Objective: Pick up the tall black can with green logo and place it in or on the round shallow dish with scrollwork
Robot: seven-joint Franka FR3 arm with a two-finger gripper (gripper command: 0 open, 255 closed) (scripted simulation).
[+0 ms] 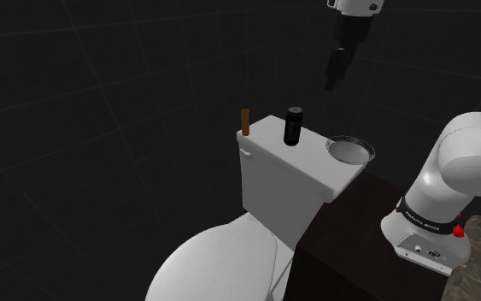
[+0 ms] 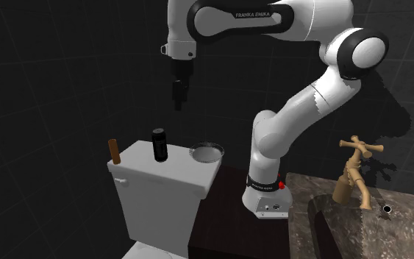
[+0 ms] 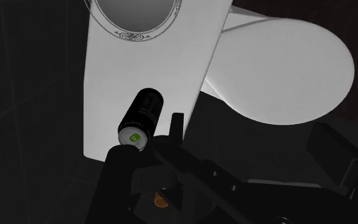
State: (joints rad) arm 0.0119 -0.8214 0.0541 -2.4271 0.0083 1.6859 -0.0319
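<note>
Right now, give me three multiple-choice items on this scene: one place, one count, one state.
1. The can stands: A on the floor; B on the toilet tank lid; C on the sink counter.
2. Things on the tank lid: A two; B three; C five.
3. The can is: A upright; B tipped over; C held aloft.

Answers: B, it stands on the lid between the brown stick and the dish; B, those three; A, it is upright, with the end effector well above it.

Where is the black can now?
The can stands on the toilet tank lid, between the brown stick at the shoulder view's left and the dish.
</note>
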